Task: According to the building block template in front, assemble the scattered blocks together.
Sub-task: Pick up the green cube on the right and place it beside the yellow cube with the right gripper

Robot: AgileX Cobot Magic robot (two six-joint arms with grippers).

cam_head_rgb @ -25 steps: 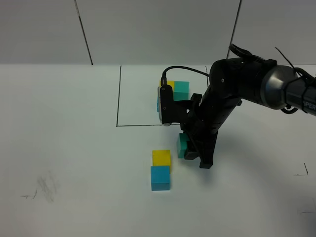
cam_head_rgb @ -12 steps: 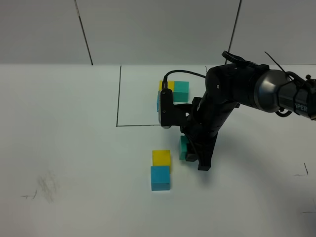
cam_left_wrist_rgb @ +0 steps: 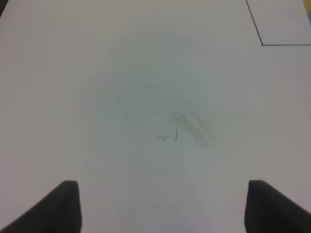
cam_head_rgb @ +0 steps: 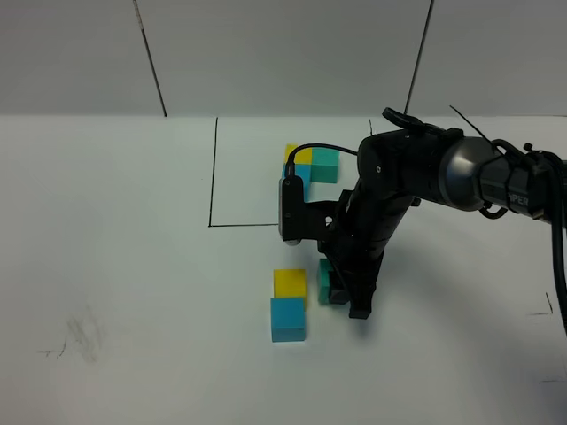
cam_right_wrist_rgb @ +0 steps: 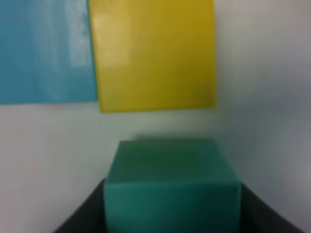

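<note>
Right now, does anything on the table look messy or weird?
Only a grey smudge with small pen marks on the white table, off to the left. The yellow block and blue block sit neatly together; the right gripper holds the green block beside them.

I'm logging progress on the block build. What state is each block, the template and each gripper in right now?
Green block: gripped by right gripper, not yet joined.
Yellow block: on table, touching blue block.
Template: assembled inside the black frame.
Left gripper: open, empty.
</note>
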